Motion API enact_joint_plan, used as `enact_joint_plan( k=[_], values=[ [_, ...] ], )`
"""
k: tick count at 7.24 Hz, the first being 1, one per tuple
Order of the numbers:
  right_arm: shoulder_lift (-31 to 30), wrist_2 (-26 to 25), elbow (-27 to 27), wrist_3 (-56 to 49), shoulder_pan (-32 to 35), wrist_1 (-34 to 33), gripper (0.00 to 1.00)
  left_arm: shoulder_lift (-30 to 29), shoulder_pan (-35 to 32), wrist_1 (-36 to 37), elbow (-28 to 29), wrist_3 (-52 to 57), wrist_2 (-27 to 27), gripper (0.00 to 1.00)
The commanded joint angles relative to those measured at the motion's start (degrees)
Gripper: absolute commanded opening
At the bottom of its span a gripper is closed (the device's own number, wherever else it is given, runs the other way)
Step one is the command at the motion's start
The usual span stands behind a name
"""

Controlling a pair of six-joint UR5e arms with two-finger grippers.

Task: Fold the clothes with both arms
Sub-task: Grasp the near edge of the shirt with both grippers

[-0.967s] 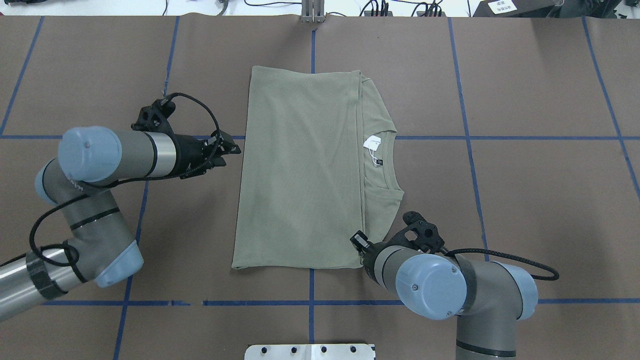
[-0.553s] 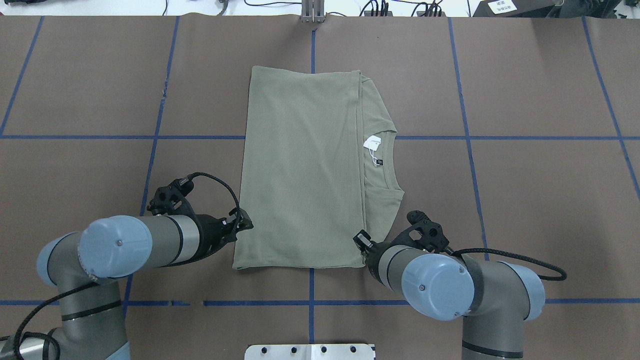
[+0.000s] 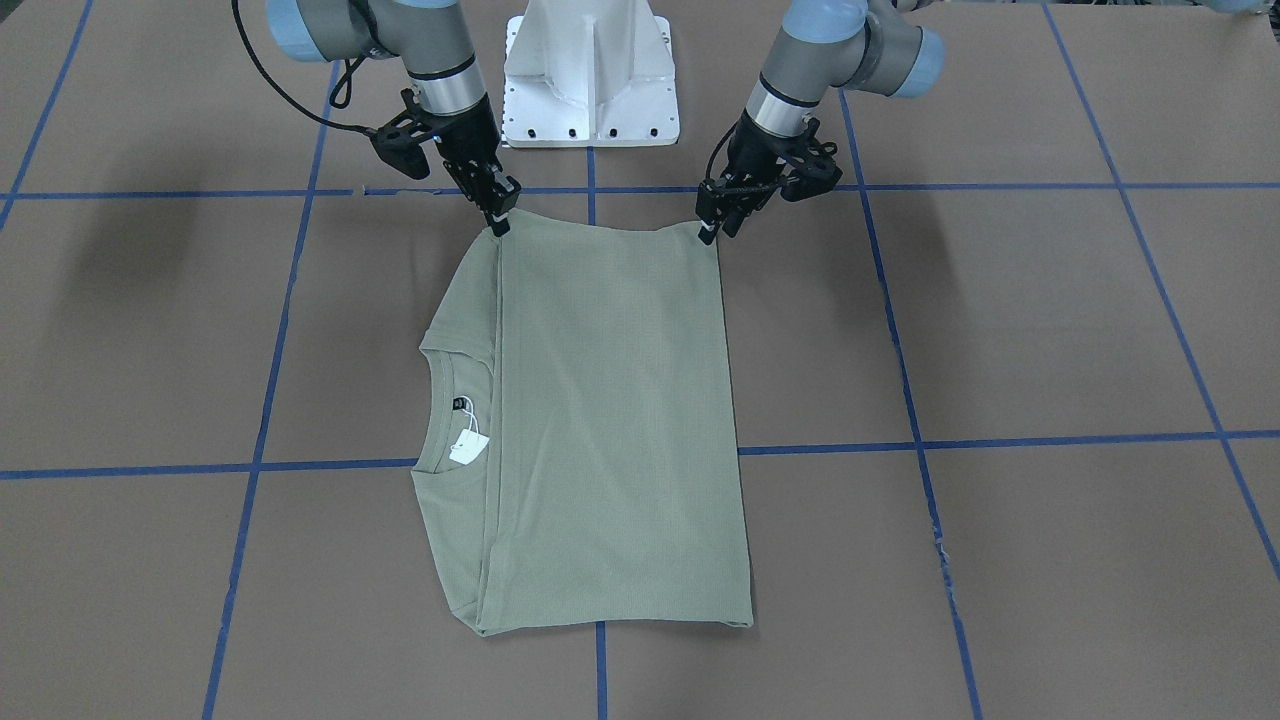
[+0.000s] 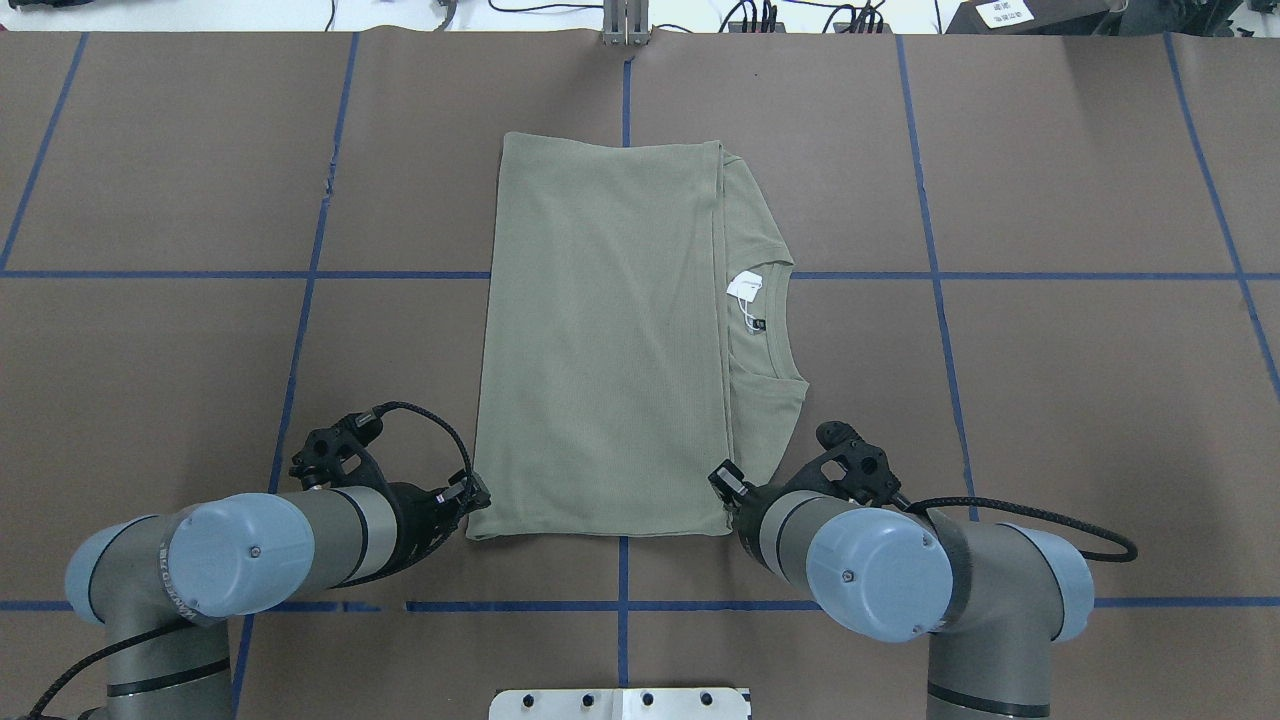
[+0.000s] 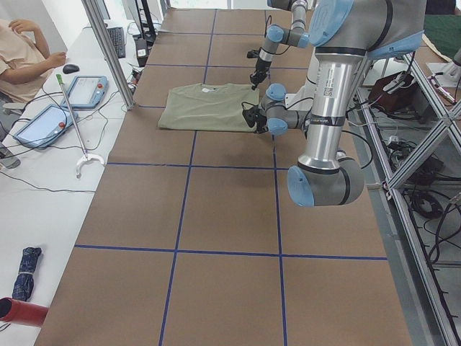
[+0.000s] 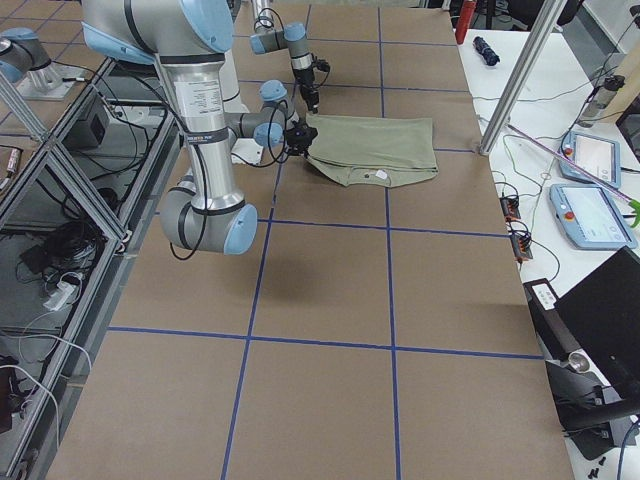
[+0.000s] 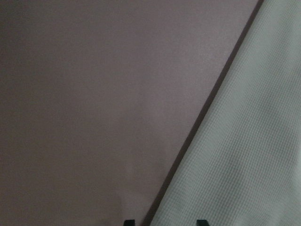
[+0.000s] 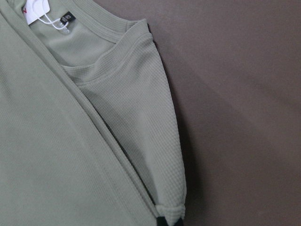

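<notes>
The pale sage-green shirt (image 4: 600,340) lies folded into a long rectangle on the brown table, with its collar and white hang tag (image 4: 744,287) showing on the right side. My left gripper (image 4: 478,497) is at the shirt's near left corner. In the left wrist view its fingertips (image 7: 129,221) stand apart, open, with the shirt's edge (image 7: 244,141) between them. My right gripper (image 4: 724,498) is at the near right corner, and in the right wrist view it is shut on a bunched bit of the shirt (image 8: 170,209). In the front view the left gripper (image 3: 710,228) and the right gripper (image 3: 500,218) sit at the shirt's (image 3: 610,420) two corners nearest the robot.
The white pedestal base (image 3: 590,80) stands just behind the shirt's near edge. Blue tape lines (image 4: 940,275) cross the brown table. Cables (image 4: 760,15) lie along the far edge. An operator (image 5: 21,50) sits by tablets beyond the table's far side.
My left arm has swung from the middle of the shirt's left edge down to its near left corner. The right gripper has barely moved, and the shirt lies as before.
</notes>
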Motion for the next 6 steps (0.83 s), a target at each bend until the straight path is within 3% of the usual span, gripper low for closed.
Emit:
enact_joint_plan(
  k=[1,3,4,5,6],
  values=[
    [0.0,0.0,0.1,-0.1,0.0,0.0,0.0,0.0,0.9,0.0,0.1,-0.6,0.0,0.49],
    [0.0,0.0,0.0,-0.1,0.0,-0.1,0.0,-0.4,1.7,0.0,0.4,-0.6,0.0,0.39],
    [0.0,0.0,0.1,-0.1,0.0,-0.1,0.0,-0.3,1.8,0.0,0.2,-0.6,0.0,0.06],
    [0.0,0.0,0.1,-0.1,0.0,-0.1,0.0,-0.3,1.4,0.1,-0.5,-0.6,0.0,0.0],
    [0.0,0.0,0.0,-0.1,0.0,-0.1,0.0,0.0,1.5,0.1,-1.1,-0.6,0.0,0.0]
  ],
)
